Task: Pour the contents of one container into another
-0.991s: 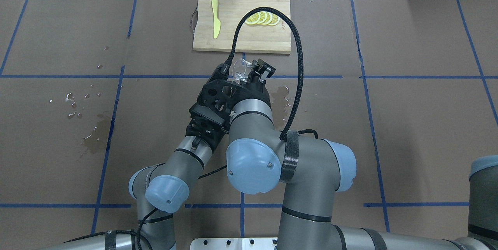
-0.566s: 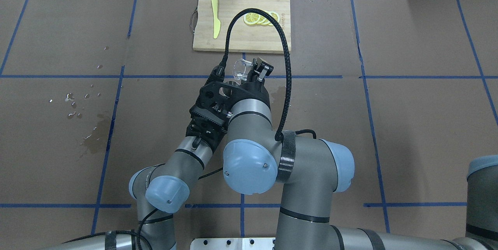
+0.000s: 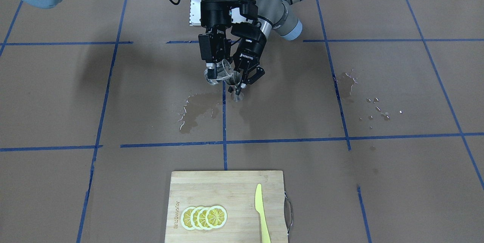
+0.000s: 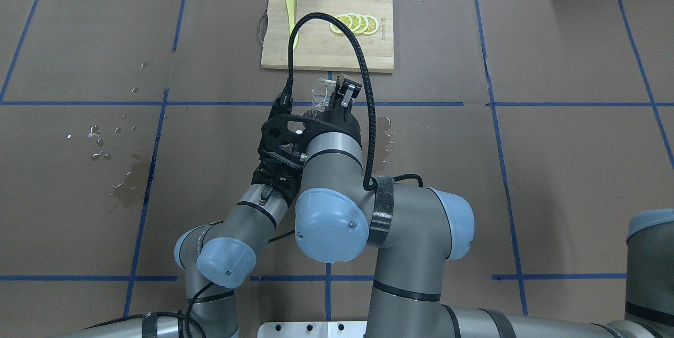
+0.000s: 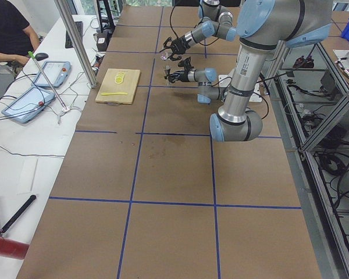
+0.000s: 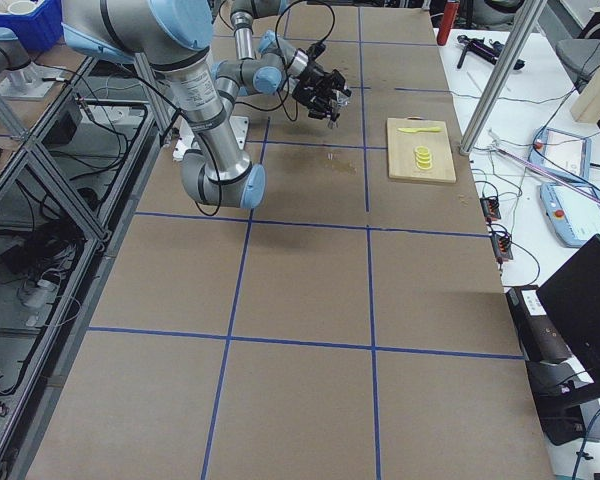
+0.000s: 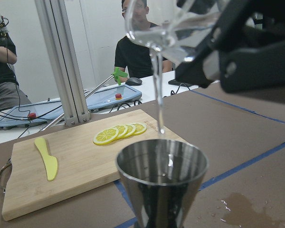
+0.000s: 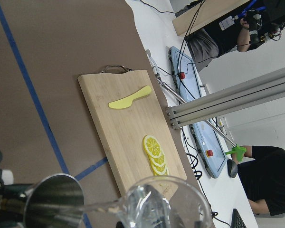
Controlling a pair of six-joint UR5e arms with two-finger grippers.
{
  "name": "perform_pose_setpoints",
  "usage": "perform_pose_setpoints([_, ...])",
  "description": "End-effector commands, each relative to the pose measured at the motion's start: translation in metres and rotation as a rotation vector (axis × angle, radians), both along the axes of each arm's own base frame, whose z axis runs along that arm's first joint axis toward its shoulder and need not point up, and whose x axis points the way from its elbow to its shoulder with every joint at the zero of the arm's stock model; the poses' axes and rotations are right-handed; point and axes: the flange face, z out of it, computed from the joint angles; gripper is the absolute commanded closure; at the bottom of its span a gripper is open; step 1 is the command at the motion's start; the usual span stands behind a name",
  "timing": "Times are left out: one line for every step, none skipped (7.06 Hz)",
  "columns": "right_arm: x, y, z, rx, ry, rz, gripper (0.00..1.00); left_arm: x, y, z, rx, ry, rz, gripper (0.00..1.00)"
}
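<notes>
left end effector [image 3: 245, 79] grips cup [image 7: 161, 190] | right end effector [image 3: 216, 72] holds tilted glass [image 7: 180, 23] | stream [image 7: 156, 90]: left wrist view, not overhead

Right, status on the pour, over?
Right hand shut on tilted glass pitcher. Left hand shut on steel jigger. Water streaming into jigger. Stream unobstructed.

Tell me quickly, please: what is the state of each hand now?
The left hand is closed on the metal cup.
The right hand is closed on the glass, tilted and pouring water into that cup.
</notes>
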Motion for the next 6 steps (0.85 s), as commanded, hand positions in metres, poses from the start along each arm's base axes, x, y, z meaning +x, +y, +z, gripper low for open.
perform_pose_setpoints([-0.0009, -0.0005, 0.0012, 0.033, 0.079, -0.035, 1.0, -0.0003, 0.0001, -0.0005, 0.002, -0.002, 0.0, 1.0])
perform_pose_setpoints([-0.0009, -0.0005, 0.0012, 0.036, 0.085, -0.039, 1.0, -0.0007, -0.0008, -0.0004, 0.002, -0.003, -0.002, 1.0])
perform_pose_setpoints([-0.0005, -0.0005, 0.0007, 0.055, 0.138, -0.061, 1.0, -0.0001, 0.0001, -0.0004, 0.003, -0.004, 0.0, 1.0])
perform_pose_setpoints([-0.0001, -0.0013, -0.0035, 0.064, 0.156, -0.057, 1.0, -0.0003, 0.0, -0.0004, 0.003, -0.004, -0.002, 1.0])
perform_pose_setpoints([-0.0002, -0.0014, -0.0063, 0.059, 0.183, -0.058, 1.0, 0.0005, -0.0002, 0.0009, 0.002, -0.007, -0.002, 1.0])
perform_pose_setpoints([-0.0011, 0.0001, -0.0086, 0.059, 0.194, -0.061, 1.0, 0.0001, -0.0001, 0.0003, 0.002, -0.006, -0.002, 1.0])
